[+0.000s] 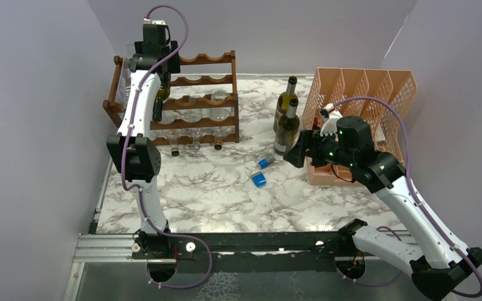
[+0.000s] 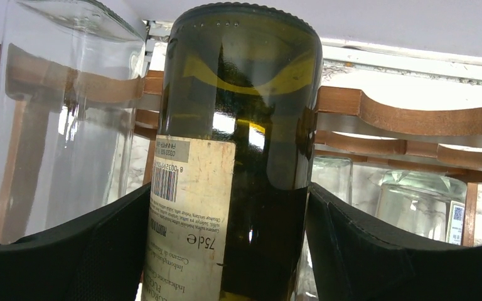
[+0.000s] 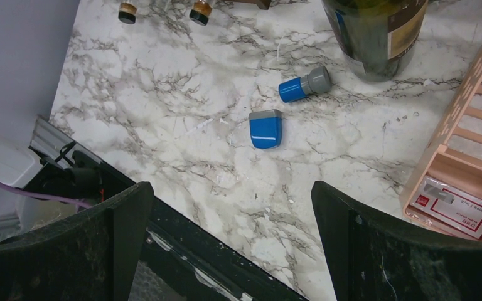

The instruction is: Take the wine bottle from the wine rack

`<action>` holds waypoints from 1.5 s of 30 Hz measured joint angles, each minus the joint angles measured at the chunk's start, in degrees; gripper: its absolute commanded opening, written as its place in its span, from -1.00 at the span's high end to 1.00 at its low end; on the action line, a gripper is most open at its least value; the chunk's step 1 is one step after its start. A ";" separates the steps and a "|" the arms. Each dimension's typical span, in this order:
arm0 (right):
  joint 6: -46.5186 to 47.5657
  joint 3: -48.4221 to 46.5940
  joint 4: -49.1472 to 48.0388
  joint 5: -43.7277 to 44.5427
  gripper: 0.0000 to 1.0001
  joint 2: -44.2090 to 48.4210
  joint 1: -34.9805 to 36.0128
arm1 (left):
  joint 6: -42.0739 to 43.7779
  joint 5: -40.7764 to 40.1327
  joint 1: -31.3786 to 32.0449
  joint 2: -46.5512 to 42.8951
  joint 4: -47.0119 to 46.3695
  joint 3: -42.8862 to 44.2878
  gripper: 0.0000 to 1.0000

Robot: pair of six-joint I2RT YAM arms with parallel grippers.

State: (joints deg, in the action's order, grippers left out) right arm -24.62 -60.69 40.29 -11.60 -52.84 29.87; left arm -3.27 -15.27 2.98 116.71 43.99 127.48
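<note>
Left gripper (image 2: 229, 210) clamping wine bottle (image 2: 245, 113) at wine rack (image 1: 204, 81). Grasp done; bottle apparently sitting within rack, view poor. Lift-out remaining. Right gripper (image 3: 232, 213) hanging wide, empty.

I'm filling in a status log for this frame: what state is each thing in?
Left claw: shut on the dark green glass wine bottle.
Dark green glass wine bottle: gripped, at the reddish-brown wooden wine rack.
Right claw: open, empty.
Two dark glass bottles: upright on the marble table.
Clear glass bottles: lying in the rack.
Two small blue-and-grey plastic pieces: lying loose on the table.
</note>
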 measured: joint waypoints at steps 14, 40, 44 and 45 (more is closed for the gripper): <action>0.52 0.26 -0.48 -0.15 -0.99 -0.39 0.00 | -0.61 1.14 -0.26 -0.13 1.79 0.76 0.09; 3.72 0.28 -1.64 -0.07 -0.99 -0.85 0.00 | -2.47 4.59 -0.20 -2.29 3.23 2.16 0.88; 3.74 0.28 -1.66 -0.07 -0.99 -1.05 0.00 | -2.38 4.59 -0.17 -2.71 3.26 2.16 0.89; 3.78 0.28 -1.68 -0.07 -0.99 -1.16 0.00 | -2.32 4.59 -0.17 -2.80 3.28 2.16 0.90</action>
State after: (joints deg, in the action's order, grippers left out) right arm -20.84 -60.40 38.61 -11.66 -54.00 29.87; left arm -5.58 -10.68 2.81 113.91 47.27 129.64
